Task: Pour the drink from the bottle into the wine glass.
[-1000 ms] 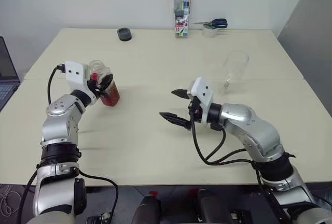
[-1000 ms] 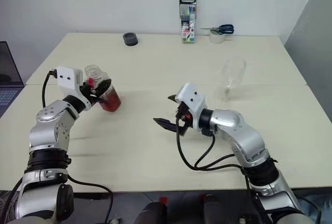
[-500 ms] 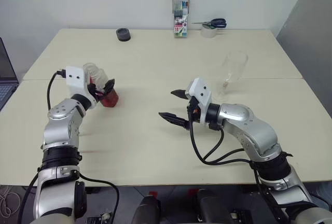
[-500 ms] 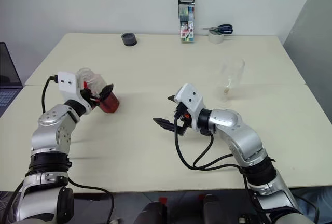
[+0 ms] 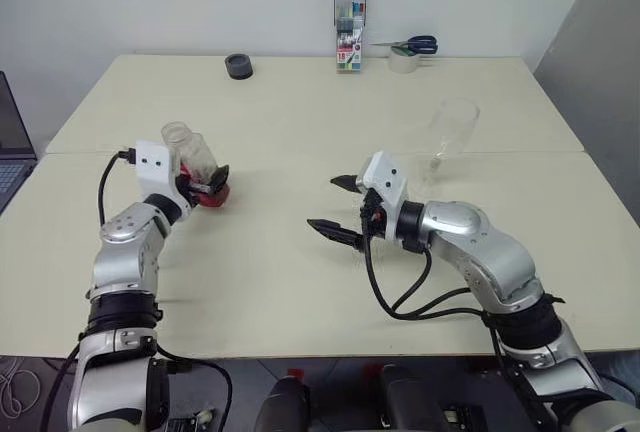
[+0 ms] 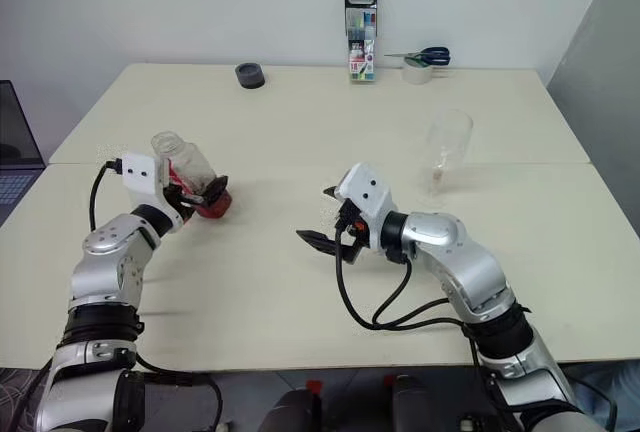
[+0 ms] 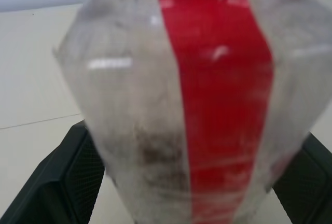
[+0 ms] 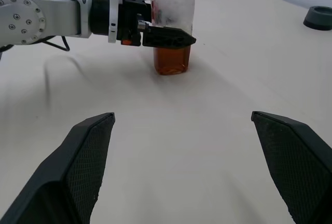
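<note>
In the left eye view, the bottle (image 5: 200, 169) stands on the table (image 5: 300, 252) between the spread fingers of the left gripper (image 5: 208, 184), the drink (image 5: 212, 195) low inside. The wine glass (image 5: 450, 132) stands beyond the right gripper (image 5: 336, 205), whose jaws gape empty. The right wrist view shows the bottle upright, well ahead of those fingers (image 8: 83, 156).

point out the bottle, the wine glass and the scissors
bottle (image 8: 171, 32): right wrist view, clear upper body
wine glass (image 5: 452, 127): left eye view, bowl
scissors (image 6: 432, 54): right eye view, blue handles
</note>
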